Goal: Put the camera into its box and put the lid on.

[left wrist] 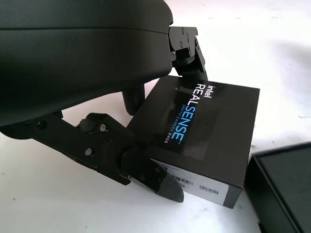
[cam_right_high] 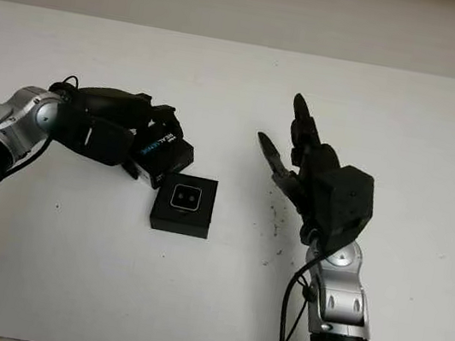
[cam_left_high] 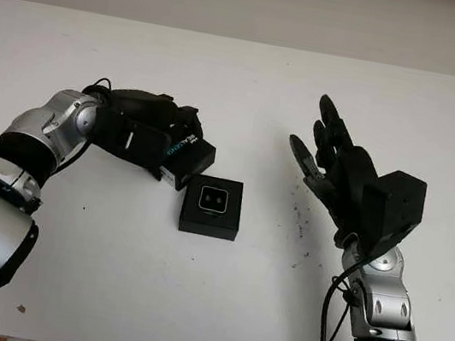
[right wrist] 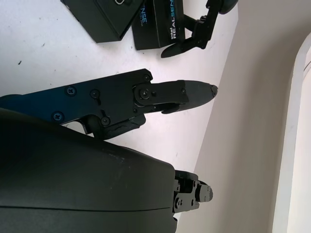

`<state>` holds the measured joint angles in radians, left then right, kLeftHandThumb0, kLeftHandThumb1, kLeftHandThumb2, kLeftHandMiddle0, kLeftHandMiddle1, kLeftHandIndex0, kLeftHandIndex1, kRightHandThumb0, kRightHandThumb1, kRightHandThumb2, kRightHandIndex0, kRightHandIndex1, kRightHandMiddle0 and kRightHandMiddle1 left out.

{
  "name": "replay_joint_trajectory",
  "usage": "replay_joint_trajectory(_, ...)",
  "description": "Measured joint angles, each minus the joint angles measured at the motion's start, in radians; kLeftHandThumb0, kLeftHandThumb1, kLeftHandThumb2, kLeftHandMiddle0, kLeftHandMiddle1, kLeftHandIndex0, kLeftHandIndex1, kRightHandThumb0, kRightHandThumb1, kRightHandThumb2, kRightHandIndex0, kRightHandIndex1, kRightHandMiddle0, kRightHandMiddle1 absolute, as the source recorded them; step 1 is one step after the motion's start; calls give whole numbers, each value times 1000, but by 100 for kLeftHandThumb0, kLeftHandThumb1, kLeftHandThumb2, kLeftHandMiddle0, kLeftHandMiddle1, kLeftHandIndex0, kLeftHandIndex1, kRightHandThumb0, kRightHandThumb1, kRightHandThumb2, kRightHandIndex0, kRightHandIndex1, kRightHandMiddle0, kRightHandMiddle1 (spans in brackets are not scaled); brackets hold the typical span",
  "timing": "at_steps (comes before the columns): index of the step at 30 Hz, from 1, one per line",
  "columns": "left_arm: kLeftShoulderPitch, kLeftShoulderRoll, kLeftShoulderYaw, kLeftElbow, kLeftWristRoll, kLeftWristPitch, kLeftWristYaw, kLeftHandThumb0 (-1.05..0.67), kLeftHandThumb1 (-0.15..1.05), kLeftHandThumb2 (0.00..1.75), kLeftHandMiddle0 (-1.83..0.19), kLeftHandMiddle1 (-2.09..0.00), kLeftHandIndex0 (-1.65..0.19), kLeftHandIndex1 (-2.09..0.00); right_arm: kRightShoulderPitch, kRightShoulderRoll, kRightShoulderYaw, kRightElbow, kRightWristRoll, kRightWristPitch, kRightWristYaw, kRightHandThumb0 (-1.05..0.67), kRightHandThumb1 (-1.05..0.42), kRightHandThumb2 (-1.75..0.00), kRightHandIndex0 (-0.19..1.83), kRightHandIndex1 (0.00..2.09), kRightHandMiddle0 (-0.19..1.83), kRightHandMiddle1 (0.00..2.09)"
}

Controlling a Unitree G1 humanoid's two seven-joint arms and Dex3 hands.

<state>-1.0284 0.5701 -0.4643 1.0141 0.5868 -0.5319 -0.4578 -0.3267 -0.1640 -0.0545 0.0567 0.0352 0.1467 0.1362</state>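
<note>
Right hand (cam_left_high: pixel 325 156) open, left hand (left wrist: pixel 146 145) gripping lid (left wrist: pixel 204 131)

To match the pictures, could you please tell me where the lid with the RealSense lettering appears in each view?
Left eye view: lid left of centre, gripped by the left robot hand.
Right eye view: left of centre.
Left wrist view: centre, between fingers.
Right wrist view: top edge.
Shared landmark: the open box beside it.

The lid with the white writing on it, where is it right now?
The lid sits on the table left of centre, gripped by the left hand, just up and left of the open box with the camera inside.
</note>
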Motion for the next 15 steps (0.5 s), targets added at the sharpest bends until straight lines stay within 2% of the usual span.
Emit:
replay_joint_trajectory(6, 18, 12, 6, -38, 2, 20, -11, -37, 105, 13, -54, -209, -28, -209, 1, 0, -1, -21, 7, 17, -2, -49, -105, -23, -6, 5, -4, 5)
replay_joint_trajectory(11, 26, 12, 14, -71, -6, 83, -35, -36, 105, 15, -54, -209, -31, -209, 6, 0, 5, -24, -5, 17, 0, -51, -105, -22, -6, 5, -3, 5)
replay_joint_trajectory(15, 68, 11, 58, -132, -54, 172, -41, -31, 105, 15, -65, -209, -43, -209, 10, 0, 5, -28, -5, 33, 0, -53, -105, -21, -5, 6, -1, 6)
